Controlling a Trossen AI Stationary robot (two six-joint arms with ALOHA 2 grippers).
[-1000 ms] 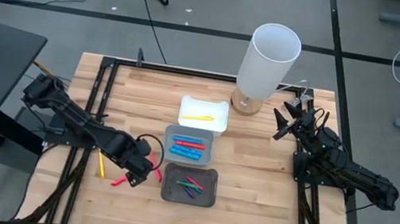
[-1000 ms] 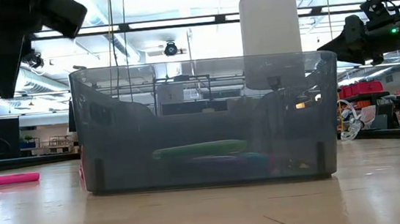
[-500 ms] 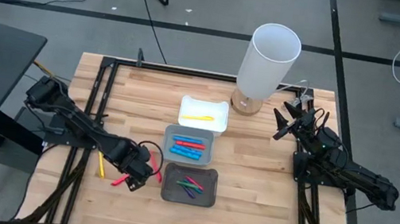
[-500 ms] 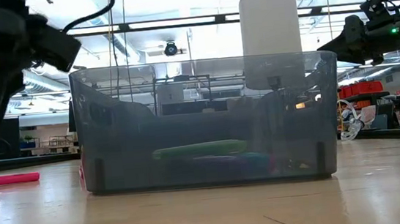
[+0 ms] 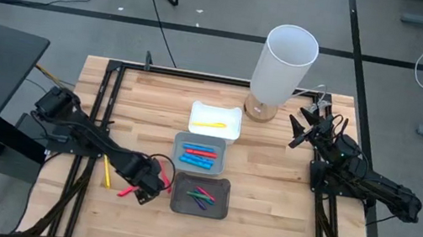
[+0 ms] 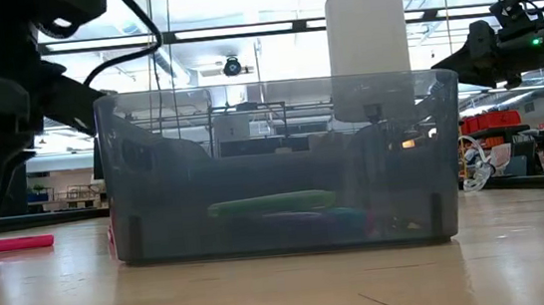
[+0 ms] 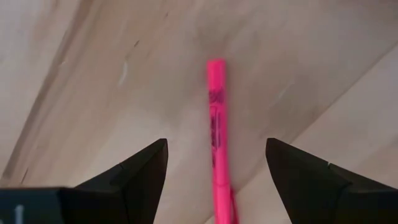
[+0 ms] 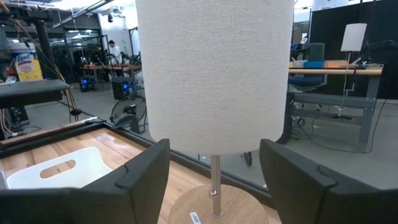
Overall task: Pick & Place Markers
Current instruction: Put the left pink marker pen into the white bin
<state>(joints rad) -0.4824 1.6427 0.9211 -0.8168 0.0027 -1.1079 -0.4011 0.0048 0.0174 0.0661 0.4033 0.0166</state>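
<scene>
Lower now, left hand (image 7: 214,180) spread over pink marker (image 7: 216,124) — print on it unreadable.

Three trays (image 5: 204,151) lie mid-table, a lamp (image 5: 284,65) behind them.

Wooden table (image 5: 268,191) with lamp (image 5: 284,66), three trays (image 5: 201,197), loose markers (image 5: 107,173).
</scene>
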